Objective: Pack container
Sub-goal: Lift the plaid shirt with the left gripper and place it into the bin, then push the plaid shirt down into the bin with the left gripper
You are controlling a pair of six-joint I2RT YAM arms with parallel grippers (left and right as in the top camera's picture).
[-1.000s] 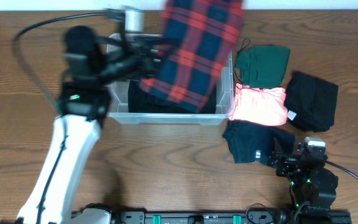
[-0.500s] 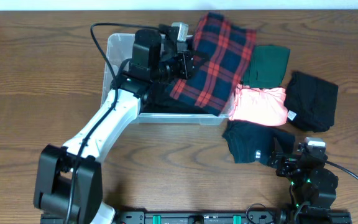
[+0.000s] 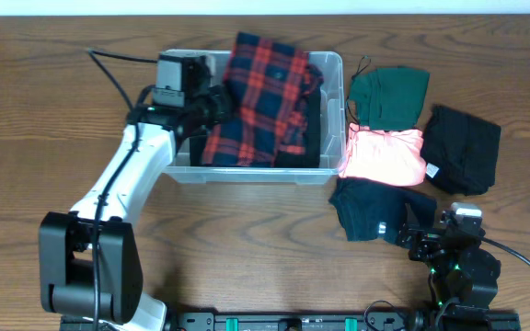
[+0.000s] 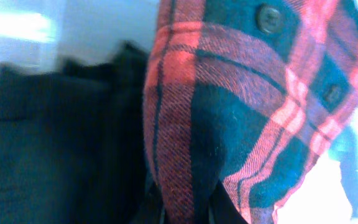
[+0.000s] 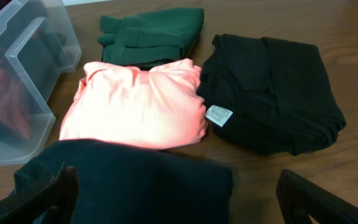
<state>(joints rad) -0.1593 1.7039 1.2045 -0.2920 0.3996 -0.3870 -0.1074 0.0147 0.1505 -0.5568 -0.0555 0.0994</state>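
Note:
The clear plastic container [image 3: 331, 66] stands at the back middle of the table; it also shows in the right wrist view [image 5: 17, 68]. A red and navy plaid shirt [image 3: 263, 97] lies draped in it over dark clothing [image 3: 313, 138]. My left gripper [image 3: 217, 103] is above the container, shut on the plaid shirt [image 4: 229, 106], with dark clothing [image 4: 48, 137] beside it. My right gripper [image 5: 179, 199] is open near the front right, just over a folded navy garment [image 5: 129, 180].
Right of the container lie folded garments: a green one [image 3: 390, 96], a pink one [image 3: 385, 154], a black one [image 3: 464, 147] with a white tag, and the navy one [image 3: 368, 206]. The table's back edge meets a white wall.
My left arm has swung left and lowered, pulling the plaid shirt from over the container's right end down into the container. The right arm has not moved.

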